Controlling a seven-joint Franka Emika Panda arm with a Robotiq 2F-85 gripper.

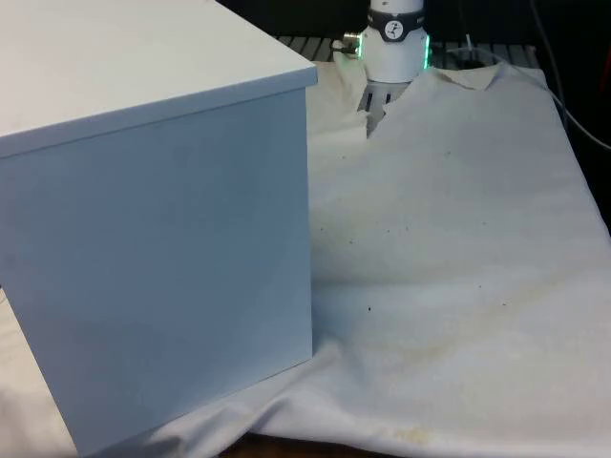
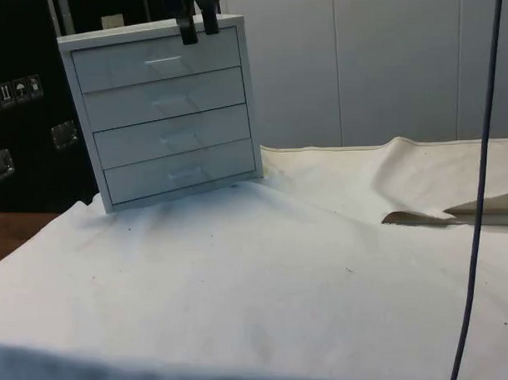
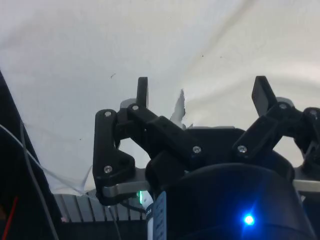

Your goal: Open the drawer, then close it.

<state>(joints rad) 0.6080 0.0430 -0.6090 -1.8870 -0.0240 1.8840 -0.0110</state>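
- A white chest (image 2: 165, 110) of four drawers is seen in the side view, standing on the cloth (image 2: 265, 273) towards the far left of that picture, its front turned to that camera.
- All four drawers are seen shut and flush; the top drawer (image 2: 156, 60) lies just under the chest's top edge.
- In the front view the chest (image 1: 153, 229) is shown from its plain side and top, at the front view's left, close to the camera.
- The gripper (image 2: 197, 27) is seen in the side view as two dark fingers hanging at the top front edge of the chest, above the top drawer and right of its handle (image 2: 163, 60).
- In the wrist view the gripper (image 3: 202, 93) is shown with its jaws spread wide, nothing being held between them; only cloth (image 3: 100, 45) lies beyond the fingers (image 3: 142, 91).
- A thin cable (image 2: 479, 190) is seen hanging down at the right of the side view.
- The cloth is wrinkled, with a raised fold (image 2: 443, 217) near the side view's right edge.
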